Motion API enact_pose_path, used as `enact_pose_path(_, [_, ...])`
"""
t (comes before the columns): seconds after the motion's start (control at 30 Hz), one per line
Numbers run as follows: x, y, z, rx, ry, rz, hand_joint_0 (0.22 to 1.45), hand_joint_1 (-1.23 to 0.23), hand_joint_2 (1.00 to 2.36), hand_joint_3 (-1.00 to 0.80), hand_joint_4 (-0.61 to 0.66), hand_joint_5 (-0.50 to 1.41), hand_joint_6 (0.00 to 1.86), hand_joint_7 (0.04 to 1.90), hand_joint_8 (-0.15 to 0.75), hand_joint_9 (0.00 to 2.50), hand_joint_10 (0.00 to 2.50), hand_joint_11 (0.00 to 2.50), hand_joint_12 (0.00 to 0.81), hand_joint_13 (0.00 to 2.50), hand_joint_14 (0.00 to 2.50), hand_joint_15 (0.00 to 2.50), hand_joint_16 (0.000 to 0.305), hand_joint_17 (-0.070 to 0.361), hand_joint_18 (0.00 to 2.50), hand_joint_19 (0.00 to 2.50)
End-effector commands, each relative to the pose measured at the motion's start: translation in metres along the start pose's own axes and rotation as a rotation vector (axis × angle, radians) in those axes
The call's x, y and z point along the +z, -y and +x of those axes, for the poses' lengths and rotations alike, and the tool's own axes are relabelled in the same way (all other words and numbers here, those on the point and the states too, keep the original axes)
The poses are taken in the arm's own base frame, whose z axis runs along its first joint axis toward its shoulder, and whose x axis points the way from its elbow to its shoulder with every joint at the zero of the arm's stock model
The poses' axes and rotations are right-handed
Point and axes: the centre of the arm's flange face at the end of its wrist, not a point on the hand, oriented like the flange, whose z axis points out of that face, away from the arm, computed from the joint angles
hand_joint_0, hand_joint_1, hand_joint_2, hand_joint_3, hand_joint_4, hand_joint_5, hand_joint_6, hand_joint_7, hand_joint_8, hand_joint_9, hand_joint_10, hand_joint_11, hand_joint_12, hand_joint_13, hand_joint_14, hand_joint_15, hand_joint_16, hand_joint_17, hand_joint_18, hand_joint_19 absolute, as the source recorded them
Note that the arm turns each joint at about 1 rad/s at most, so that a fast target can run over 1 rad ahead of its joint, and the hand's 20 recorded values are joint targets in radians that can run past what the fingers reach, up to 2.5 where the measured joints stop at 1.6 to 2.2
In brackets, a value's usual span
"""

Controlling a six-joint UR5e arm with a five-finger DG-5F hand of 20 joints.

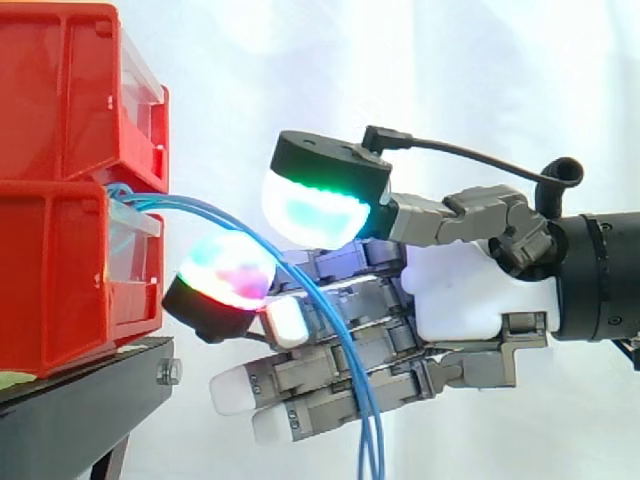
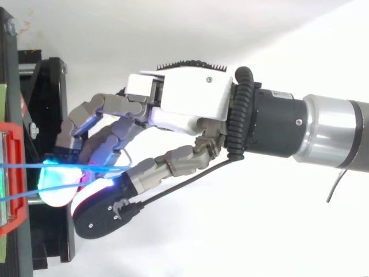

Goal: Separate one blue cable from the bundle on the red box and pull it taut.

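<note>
Two red boxes are stacked at the left, the lower red box (image 1: 55, 290) on a black stand (image 1: 80, 400). A bundle of thin blue cables (image 1: 345, 350) comes out between the boxes, arcs right and hangs down across my hand (image 1: 460, 290). The hand reaches in from the right. Its green-glowing thumb pad (image 1: 310, 205) and a red-glowing finger pad (image 1: 225, 270) stand apart on either side of a blue cable (image 2: 23, 166) just off the box front. From above, a second blue strand (image 2: 17, 195) runs lower, toward the cyan-glowing pad. The other fingers lie straight beneath, behind the hanging cables.
The upper red box (image 1: 60, 90) overhangs the cable outlet. The red box's rim (image 2: 16, 219) and the stand (image 2: 52, 86) lie close to the fingertips on the left. A white curtain backs the scene, with open room to the right and below the hand.
</note>
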Motion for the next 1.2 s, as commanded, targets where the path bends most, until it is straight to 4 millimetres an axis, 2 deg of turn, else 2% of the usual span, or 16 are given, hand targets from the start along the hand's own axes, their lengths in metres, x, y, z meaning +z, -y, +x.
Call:
enact_pose_path(0.0, [-0.003, -0.003, -0.001, -0.006, 0.001, 0.015, 0.57, -0.76, 1.00, -0.50, 0.11, -0.08, 0.89, 0.79, 0.263, 1.11, 0.02, 0.58, 0.299, 0.73, 0.01, 0.30, 0.034, 0.077, 0.49, 0.36])
enact_pose_path(0.17, [-0.004, -0.007, -0.004, -0.014, 0.005, 0.013, 0.53, -0.64, 1.00, -0.50, 0.07, -0.05, 0.86, 0.82, 0.259, 1.16, 0.02, 0.56, 0.308, 0.76, 0.01, 0.31, 0.036, 0.082, 0.51, 0.40])
enact_pose_path(0.2, [-0.003, -0.008, -0.004, -0.017, 0.004, 0.011, 0.55, -0.53, 1.00, -0.48, 0.06, -0.05, 0.85, 0.84, 0.256, 1.17, 0.02, 0.55, 0.302, 0.76, 0.01, 0.32, 0.035, 0.079, 0.50, 0.41])
enact_pose_path(0.33, [-0.003, -0.008, -0.007, -0.019, 0.010, 0.009, 0.56, -0.48, 1.01, -0.38, 0.08, -0.05, 0.82, 0.86, 0.259, 1.15, 0.02, 0.50, 0.313, 0.73, 0.01, 0.32, 0.037, 0.083, 0.47, 0.45])
enact_pose_path(0.43, [-0.003, -0.008, -0.010, -0.017, 0.016, 0.009, 0.56, -0.61, 1.01, -0.27, 0.10, -0.06, 0.80, 0.92, 0.283, 1.14, 0.02, 0.54, 0.329, 0.73, 0.01, 0.33, 0.039, 0.088, 0.48, 0.44])
enact_pose_path(0.63, [-0.004, -0.007, -0.018, -0.021, 0.024, 0.022, 0.58, -0.75, 1.02, -0.16, 0.11, -0.09, 0.89, 0.81, 0.295, 1.15, 0.02, 0.69, 0.345, 0.73, 0.02, 0.34, 0.043, 0.097, 0.52, 0.42])
enact_pose_path(0.73, [-0.004, -0.006, -0.021, -0.023, 0.028, 0.031, 0.62, -0.85, 1.02, -0.14, 0.02, -0.10, 0.91, 0.90, 0.271, 1.12, 0.02, 0.75, 0.330, 0.73, 0.01, 0.37, 0.041, 0.091, 0.54, 0.44])
enact_pose_path(0.8, [-0.005, -0.006, -0.023, -0.021, 0.031, 0.033, 0.66, -0.87, 1.02, -0.16, -0.04, -0.11, 0.94, 0.83, 0.259, 1.11, 0.02, 0.76, 0.323, 0.72, 0.02, 0.37, 0.039, 0.089, 0.54, 0.45])
enact_pose_path(0.87, [-0.005, -0.006, -0.024, -0.020, 0.032, 0.035, 0.67, -0.87, 1.02, -0.19, -0.04, -0.12, 0.94, 0.79, 0.252, 1.09, 0.02, 0.76, 0.320, 0.71, 0.02, 0.37, 0.040, 0.089, 0.54, 0.44])
enact_pose_path(0.9, [-0.005, -0.006, -0.026, -0.021, 0.034, 0.035, 0.68, -0.88, 1.01, -0.32, -0.02, -0.12, 0.94, 0.78, 0.248, 1.09, 0.02, 0.76, 0.318, 0.71, 0.02, 0.38, 0.039, 0.089, 0.54, 0.45])
enact_pose_path(1.0, [-0.005, -0.006, -0.027, -0.023, 0.037, 0.035, 0.60, -0.85, 1.00, -0.50, 0.07, -0.10, 0.92, 0.76, 0.240, 1.11, 0.02, 0.75, 0.316, 0.71, 0.02, 0.37, 0.039, 0.088, 0.54, 0.45])
enact_pose_path(1.07, [-0.005, -0.006, -0.028, -0.026, 0.040, 0.036, 0.51, -0.74, 1.00, -0.50, 0.08, -0.09, 0.91, 0.77, 0.262, 1.13, 0.02, 0.72, 0.328, 0.73, 0.02, 0.37, 0.043, 0.096, 0.55, 0.45])
enact_pose_path(1.17, [-0.005, -0.006, -0.029, -0.041, 0.042, 0.042, 0.49, -0.63, 1.00, -0.50, 0.09, -0.09, 0.90, 0.78, 0.273, 1.14, 0.02, 0.69, 0.342, 0.73, 0.01, 0.36, 0.045, 0.101, 0.55, 0.46])
